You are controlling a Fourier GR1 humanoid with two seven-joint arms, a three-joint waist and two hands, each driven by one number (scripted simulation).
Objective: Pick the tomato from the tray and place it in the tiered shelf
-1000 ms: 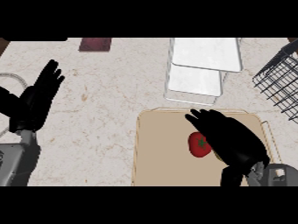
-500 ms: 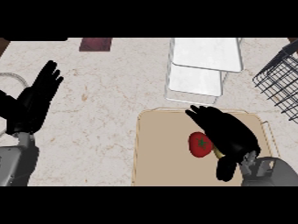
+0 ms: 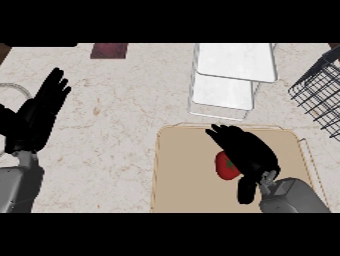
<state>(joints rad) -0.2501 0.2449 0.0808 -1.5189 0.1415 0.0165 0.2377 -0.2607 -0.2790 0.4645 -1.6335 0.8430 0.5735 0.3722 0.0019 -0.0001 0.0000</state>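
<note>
My right hand (image 3: 248,152) over the tomato (image 3: 227,165) on the tray (image 3: 182,170), fingers relaxed, nothing grasped, my left hand (image 3: 33,117) resting released at desk's (image 3: 129,100) left, tiered shelf (image 3: 233,75) beyond

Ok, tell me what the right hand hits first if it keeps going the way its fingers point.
Probably the tiered shelf: the right hand points up-left across the tray toward its lower tier, though height is unclear.

Matt tan tray (image 3: 180,170), glossy red tomato (image 3: 225,166), speckled stone-look counter (image 3: 129,100), black wire basket (image 3: 328,100).
</note>
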